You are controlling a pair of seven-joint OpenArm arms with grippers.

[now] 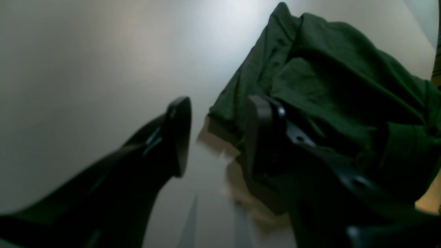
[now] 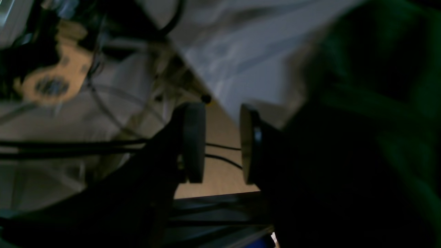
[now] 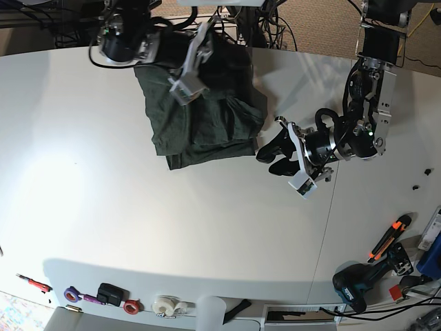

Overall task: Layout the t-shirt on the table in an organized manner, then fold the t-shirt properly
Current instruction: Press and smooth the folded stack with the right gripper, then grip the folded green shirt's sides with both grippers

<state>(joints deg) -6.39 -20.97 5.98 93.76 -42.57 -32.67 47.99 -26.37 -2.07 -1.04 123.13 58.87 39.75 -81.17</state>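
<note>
White laminate of the table [image 3: 103,207] carries the t-shirt [image 3: 200,110], which lies crumpled toward the far edge with its long axis running from that edge down toward the near side. Relative to the t-shirt, the left gripper [image 3: 275,157] is placed just beside the near corner, fingers spread and empty, and is judged the nearer arm for a grab at that corner. The right gripper [image 3: 195,63] is set over the t-shirt's far part; its fingers are parted with nothing between them. The left wrist view shows cloth folds close against one finger [image 1: 262,134]. Each wrist view shows the gap between its fingers.
</note>
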